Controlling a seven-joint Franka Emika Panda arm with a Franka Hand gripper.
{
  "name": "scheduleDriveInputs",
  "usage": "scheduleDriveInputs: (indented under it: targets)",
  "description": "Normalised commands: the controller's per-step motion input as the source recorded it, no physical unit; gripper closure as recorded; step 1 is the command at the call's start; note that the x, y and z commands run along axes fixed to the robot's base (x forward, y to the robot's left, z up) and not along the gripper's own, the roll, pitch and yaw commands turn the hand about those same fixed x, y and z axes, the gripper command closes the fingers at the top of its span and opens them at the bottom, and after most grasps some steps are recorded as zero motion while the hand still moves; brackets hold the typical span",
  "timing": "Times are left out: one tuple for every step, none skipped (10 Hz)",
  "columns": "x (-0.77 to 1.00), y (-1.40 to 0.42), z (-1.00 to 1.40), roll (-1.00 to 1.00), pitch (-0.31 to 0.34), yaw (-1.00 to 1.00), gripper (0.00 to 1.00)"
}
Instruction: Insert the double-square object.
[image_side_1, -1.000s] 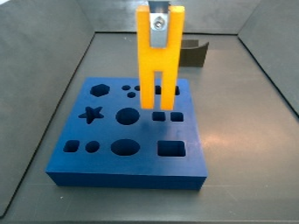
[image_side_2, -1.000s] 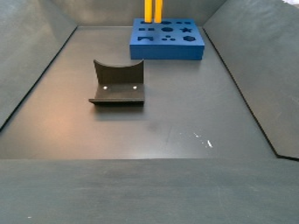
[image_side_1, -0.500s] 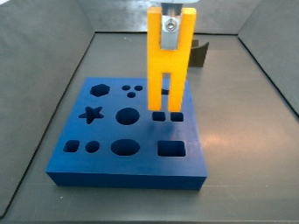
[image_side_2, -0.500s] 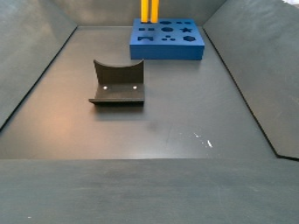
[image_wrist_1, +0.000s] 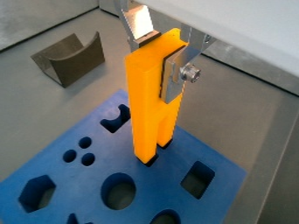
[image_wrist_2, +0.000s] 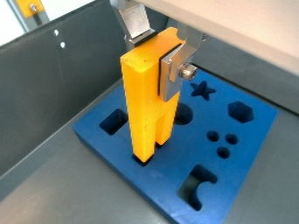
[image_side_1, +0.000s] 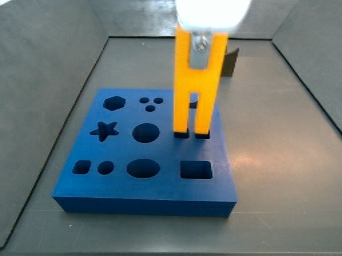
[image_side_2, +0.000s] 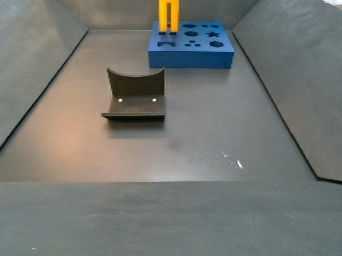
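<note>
The double-square object (image_side_1: 197, 85) is a tall yellow-orange bar that stands upright with its two prongs pointing down. My gripper (image_side_1: 199, 45) is shut on its top end. In both wrist views the silver fingers (image_wrist_1: 176, 74) (image_wrist_2: 177, 66) clamp the bar (image_wrist_1: 149, 105) (image_wrist_2: 149, 105) from two sides. The prong tips are at the top face of the blue block (image_side_1: 140, 165), at its pair of small square holes. I cannot tell how deep they are. The bar (image_side_2: 168, 15) also shows at the far end in a side view, on the blue block (image_side_2: 194, 50).
A dark grey curved block (image_side_2: 134, 95) lies on the grey floor away from the blue block; it also shows in a wrist view (image_wrist_1: 68, 57). The blue block has star, hexagon, round and square holes. Grey walls (image_side_2: 40, 80) enclose the floor.
The gripper has carried the bar a little to the right and lower, to the pair of square holes.
</note>
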Motion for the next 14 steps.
scheduleDriveInputs:
  targets:
    - [0.33,-0.05,-0.2,0.07,0.071,0.09,1.0]
    - [0.24,-0.01,-0.21,0.08,0.06,0.07,1.0]
    - [0.0,0.0,-0.27,0.08,0.041,0.04,1.0]
    - [-0.19,0.0,-0.14,0.01,0.03,0.0,1.0]
    - [-0.36,0.0,-0.03,-0.01,0.0,0.0,1.0]
    - [-0.32,0.0,-0.02,-0.05,0.0,0.06,1.0]
    - [0.0,0.0,-0.07,-0.06,0.0,0.22,1.0]
    - [0.19,0.02,-0.21,-0.03,0.0,0.32,1.0]
    - [0.22,0.04,-0.33,0.0,0.0,0.37,1.0]
    - [0.26,0.05,-0.44,0.0,0.0,0.42,1.0]
    - [0.17,0.01,-0.49,0.0,0.0,0.38,1.0]
    - [0.0,0.0,-0.54,0.02,0.0,0.26,1.0]
    - [0.0,0.0,-0.55,0.02,0.0,0.2,1.0]
    - [-0.14,0.0,-0.49,0.02,0.0,0.13,1.0]
